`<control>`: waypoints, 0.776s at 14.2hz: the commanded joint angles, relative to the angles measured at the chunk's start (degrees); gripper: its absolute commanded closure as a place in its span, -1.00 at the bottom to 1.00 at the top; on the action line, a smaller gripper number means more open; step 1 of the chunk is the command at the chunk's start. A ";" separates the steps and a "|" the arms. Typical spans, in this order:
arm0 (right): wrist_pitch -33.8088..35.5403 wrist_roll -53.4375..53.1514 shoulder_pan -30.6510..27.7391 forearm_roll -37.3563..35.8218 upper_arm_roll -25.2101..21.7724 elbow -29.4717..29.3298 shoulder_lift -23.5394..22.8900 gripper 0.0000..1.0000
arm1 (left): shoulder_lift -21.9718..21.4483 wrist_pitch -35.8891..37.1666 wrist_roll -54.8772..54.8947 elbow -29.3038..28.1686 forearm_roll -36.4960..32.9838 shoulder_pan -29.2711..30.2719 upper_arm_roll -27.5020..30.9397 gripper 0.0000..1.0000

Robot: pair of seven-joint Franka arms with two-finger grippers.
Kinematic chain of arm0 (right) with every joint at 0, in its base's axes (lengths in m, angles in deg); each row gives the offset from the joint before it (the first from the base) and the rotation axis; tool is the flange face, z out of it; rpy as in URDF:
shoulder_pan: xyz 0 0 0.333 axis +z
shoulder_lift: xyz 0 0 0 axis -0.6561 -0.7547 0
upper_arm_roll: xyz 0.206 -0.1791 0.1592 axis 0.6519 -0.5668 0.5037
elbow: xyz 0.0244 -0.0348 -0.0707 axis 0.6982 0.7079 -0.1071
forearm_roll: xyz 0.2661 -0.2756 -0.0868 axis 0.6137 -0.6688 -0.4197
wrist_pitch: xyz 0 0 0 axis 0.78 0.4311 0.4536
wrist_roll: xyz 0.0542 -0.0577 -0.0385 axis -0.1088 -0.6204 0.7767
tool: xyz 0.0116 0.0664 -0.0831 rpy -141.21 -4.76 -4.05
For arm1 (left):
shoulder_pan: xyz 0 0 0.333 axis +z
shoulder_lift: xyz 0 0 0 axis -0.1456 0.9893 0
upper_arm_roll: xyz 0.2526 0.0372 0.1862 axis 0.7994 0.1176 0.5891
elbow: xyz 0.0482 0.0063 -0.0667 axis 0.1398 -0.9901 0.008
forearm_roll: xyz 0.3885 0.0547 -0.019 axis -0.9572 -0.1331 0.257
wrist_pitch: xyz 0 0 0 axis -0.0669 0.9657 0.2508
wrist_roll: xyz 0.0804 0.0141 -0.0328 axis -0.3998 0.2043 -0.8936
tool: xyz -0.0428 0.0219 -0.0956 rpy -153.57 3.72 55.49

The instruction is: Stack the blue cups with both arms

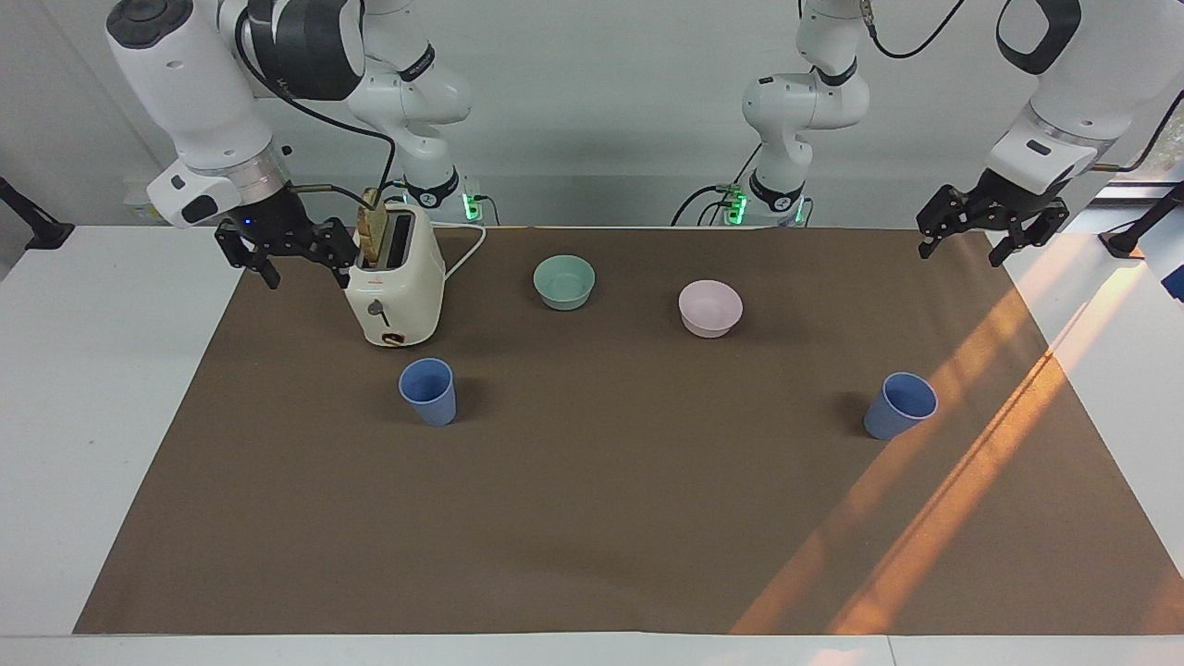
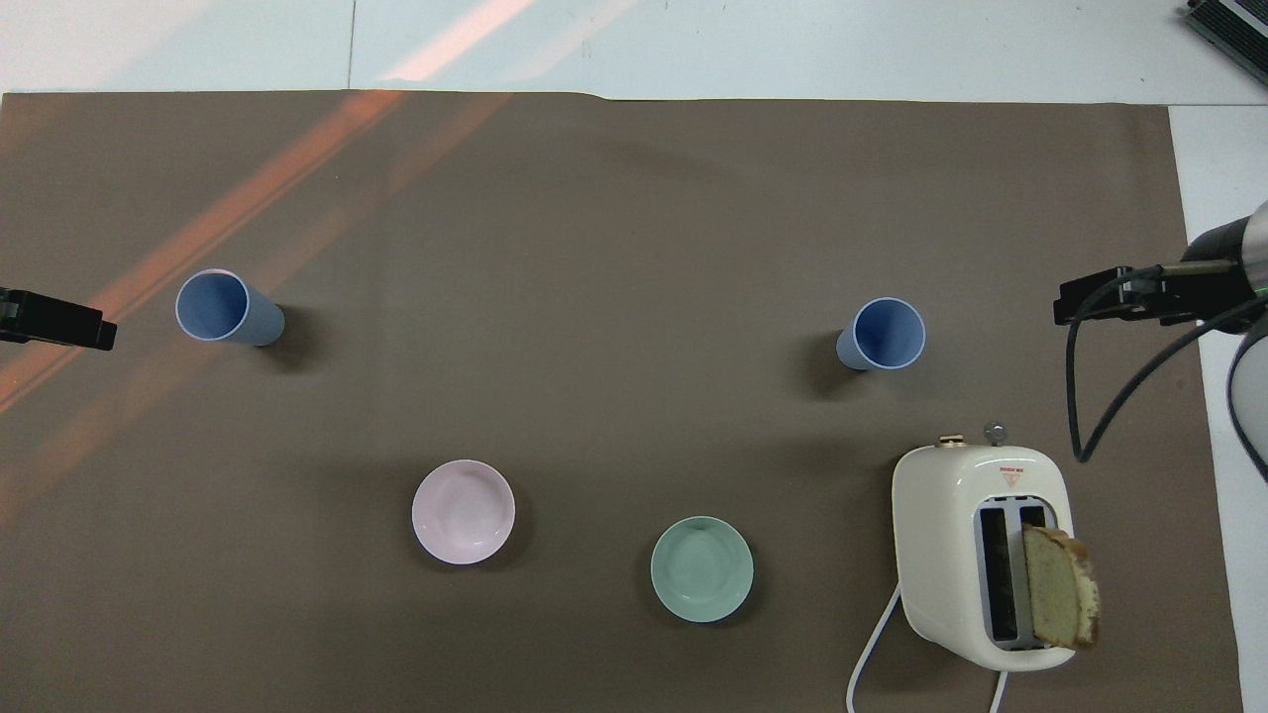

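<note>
Two blue cups stand upright and apart on the brown mat. One cup (image 1: 428, 390) (image 2: 885, 334) is toward the right arm's end, just farther from the robots than the toaster. The other cup (image 1: 900, 405) (image 2: 223, 308) is toward the left arm's end. My right gripper (image 1: 303, 266) (image 2: 1119, 300) is open and empty, up in the air beside the toaster over the mat's edge. My left gripper (image 1: 962, 252) (image 2: 59, 322) is open and empty, raised over the mat's edge at the left arm's end. Neither gripper touches a cup.
A cream toaster (image 1: 393, 287) (image 2: 981, 555) with a bread slice (image 2: 1060, 584) in one slot stands near the right arm. A mint-green bowl (image 1: 564, 280) (image 2: 701, 568) and a pale pink bowl (image 1: 709, 307) (image 2: 463, 511) sit nearer to the robots than the cups.
</note>
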State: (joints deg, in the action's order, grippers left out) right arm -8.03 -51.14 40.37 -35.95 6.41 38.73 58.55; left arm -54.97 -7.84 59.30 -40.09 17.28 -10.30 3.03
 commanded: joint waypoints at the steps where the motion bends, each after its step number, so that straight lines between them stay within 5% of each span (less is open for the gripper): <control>1: 0.52 1.04 -0.50 0.51 0.27 0.00 0.59 -1.00 | -0.17 -2.20 0.29 -1.03 -0.10 0.79 -0.35 -1.00; 11: 0.52 1.04 -0.50 0.51 0.27 0.00 0.59 -1.00 | 6.24 -13.61 4.33 -2.52 0.08 4.21 -0.18 -1.00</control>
State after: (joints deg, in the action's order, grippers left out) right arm -8.03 -51.14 40.37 -35.95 6.41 38.73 58.55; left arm -49.84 -17.99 61.78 -41.20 17.28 -7.51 3.49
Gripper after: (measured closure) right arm 0.000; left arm 0.000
